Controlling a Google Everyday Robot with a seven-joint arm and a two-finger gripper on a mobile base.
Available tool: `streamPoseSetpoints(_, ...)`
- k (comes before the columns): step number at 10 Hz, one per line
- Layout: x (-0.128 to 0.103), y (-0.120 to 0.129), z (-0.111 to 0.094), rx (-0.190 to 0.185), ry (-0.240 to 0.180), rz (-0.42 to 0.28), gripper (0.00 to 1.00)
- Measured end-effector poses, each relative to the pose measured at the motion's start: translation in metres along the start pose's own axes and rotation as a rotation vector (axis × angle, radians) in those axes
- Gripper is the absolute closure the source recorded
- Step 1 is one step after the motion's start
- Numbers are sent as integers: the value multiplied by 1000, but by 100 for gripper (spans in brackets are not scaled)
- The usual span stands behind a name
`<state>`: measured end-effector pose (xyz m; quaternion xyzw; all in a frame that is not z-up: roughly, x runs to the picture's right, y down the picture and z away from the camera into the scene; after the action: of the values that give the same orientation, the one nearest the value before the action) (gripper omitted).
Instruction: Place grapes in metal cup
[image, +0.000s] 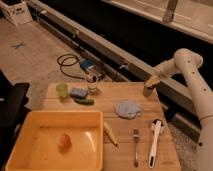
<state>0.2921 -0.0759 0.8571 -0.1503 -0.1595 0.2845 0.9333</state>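
Robot end effector (151, 81) hovers directly over the metal cup (148, 91) at the far right of the wooden surface (125, 130), its opening and contents impossible to tell.

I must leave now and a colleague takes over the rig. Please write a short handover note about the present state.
End effector: directly above the metal cup at the far right edge of the wooden table.
Grapes: not visible on the table, nor clearly at the end effector or in the cup.
Done: arm brought to the cup.
Left: confirm the grapes are inside the cup, then retract.
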Motion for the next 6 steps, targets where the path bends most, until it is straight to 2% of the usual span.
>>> streamPoseSetpoints(6,-2,-1,-3,6,-1,-3,27)
